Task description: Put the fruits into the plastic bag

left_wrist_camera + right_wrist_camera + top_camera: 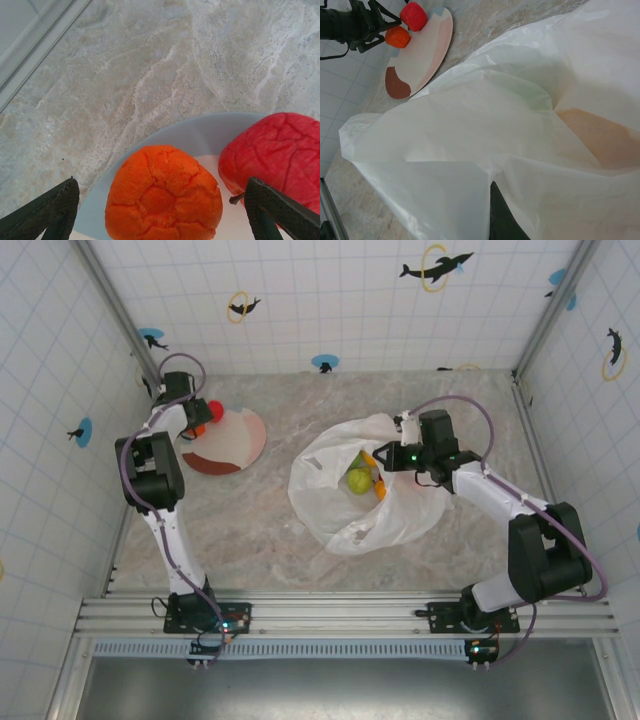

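On the pink-white-brown plate lie a red fruit and an orange fruit. My left gripper is open and straddles the orange fruit, one finger on each side and neither touching it. The red fruit lies just right of it. The plastic bag lies mid-table with its mouth open. Inside it are a green fruit and orange and yellow ones. My right gripper is shut on the bag's rim, with one dark finger showing under the film.
The plate sits near the left wall, and the left arm runs along that wall. Tiled walls enclose the marble table on three sides. Bare table lies between plate and bag.
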Available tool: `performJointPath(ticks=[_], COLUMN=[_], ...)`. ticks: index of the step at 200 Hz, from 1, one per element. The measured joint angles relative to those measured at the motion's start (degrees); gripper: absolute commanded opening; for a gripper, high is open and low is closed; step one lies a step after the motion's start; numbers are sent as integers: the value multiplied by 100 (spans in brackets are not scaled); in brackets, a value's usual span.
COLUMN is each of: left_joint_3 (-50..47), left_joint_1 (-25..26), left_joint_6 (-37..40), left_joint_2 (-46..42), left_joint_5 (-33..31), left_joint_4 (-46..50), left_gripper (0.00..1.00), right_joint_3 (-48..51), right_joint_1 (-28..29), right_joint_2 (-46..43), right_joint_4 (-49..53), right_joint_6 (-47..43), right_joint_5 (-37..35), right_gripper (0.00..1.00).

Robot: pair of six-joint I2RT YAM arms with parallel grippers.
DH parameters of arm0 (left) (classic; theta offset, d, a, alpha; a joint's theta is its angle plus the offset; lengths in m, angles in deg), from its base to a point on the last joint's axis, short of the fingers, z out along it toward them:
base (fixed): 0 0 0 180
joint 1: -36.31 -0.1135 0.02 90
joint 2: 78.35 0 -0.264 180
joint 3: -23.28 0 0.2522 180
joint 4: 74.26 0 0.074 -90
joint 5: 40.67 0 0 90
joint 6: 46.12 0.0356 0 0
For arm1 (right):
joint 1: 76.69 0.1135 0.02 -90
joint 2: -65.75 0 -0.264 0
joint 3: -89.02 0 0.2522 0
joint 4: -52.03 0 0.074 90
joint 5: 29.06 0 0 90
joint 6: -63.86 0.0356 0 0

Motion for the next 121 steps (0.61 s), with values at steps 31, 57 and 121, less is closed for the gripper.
performJointPath(ticks=[31,57,121], left_joint_3=[149,160,170], left_joint_1=[-11,-9,-11], left_joint_6=[28,42,39], left_joint_2=[140,181,210], left_joint_5=[4,57,153], left_joint_4=[55,105,125], left_gripper=[80,75,65], right_joint_3=[0,0,0], right_joint_1=[0,0,0], right_joint_2=[-13,-13,-13], right_joint_4=[35,63,98], right_joint_6=[0,0,0], right_joint_5=[-2,-2,0], right_gripper=[0,0,0])
